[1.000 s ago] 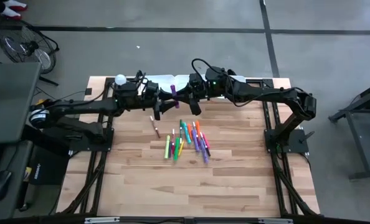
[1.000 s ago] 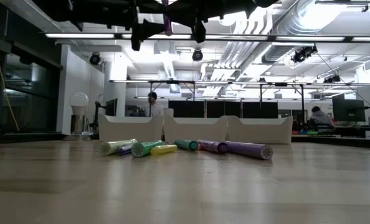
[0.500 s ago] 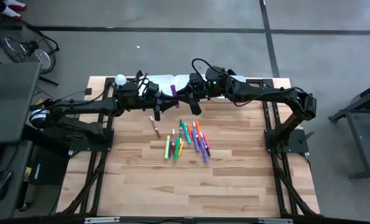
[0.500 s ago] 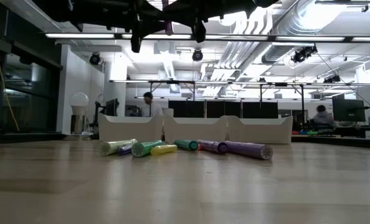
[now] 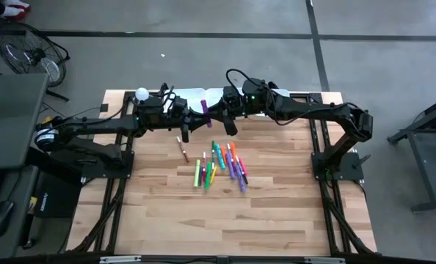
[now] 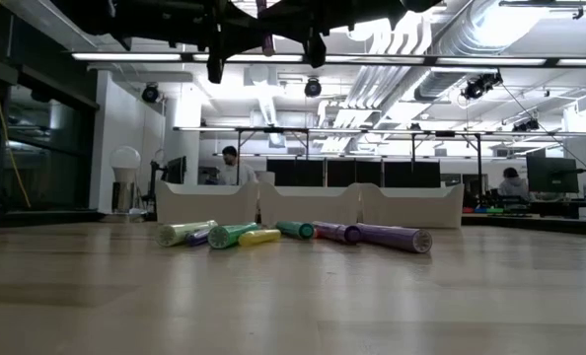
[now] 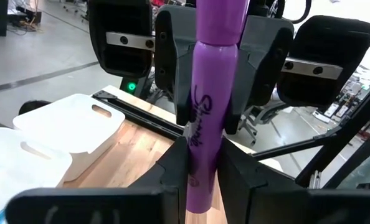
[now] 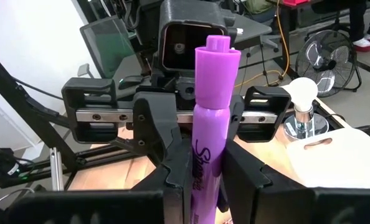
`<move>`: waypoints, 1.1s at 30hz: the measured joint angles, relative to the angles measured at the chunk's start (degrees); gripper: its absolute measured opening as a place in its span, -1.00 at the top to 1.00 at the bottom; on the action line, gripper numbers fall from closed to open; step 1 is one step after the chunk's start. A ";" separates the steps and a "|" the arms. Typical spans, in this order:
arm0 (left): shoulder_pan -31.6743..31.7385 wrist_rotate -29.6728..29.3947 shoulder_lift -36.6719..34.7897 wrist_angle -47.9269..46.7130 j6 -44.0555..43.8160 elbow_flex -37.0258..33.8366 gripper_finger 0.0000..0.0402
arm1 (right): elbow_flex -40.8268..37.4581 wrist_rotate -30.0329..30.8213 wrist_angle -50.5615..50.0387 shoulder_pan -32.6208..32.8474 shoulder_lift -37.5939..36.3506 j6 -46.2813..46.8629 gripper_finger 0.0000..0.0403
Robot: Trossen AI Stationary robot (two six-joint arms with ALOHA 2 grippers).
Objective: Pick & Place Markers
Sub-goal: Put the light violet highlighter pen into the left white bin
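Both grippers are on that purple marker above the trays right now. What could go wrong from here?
1. The left gripper and right gripper both clamp the purple marker; if either arm pulls before one lets go, it may twist or slip.
2. Released badly, it could drop onto the wooden table and miss the white trays.
3. The two grippers sit nose to nose, so a small move might knock them together.

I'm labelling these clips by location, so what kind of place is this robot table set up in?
Most likely an open-plan lab or office workspace: exposed ceiling ducts with strip lights, rows of desks with monitors, and a person seated behind the wooden table.
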 joint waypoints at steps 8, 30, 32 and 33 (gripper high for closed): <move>-0.02 -0.01 -0.02 0.00 -0.42 0.00 0.72 | -0.02 0.18 1.49 -0.02 -0.05 0.94 0.44; 0.34 -10.70 -0.06 -2.69 0.46 -0.02 0.72 | -0.09 15.44 -19.56 -7.84 -11.24 -1.31 0.01; 1.60 -11.49 -0.07 -4.65 0.46 -0.02 0.72 | -0.09 17.30 -23.73 -8.83 -12.73 -1.64 0.01; 2.46 -11.63 -0.07 -5.65 0.46 0.00 0.72 | -0.09 18.16 -25.56 -9.34 -13.37 -1.64 0.01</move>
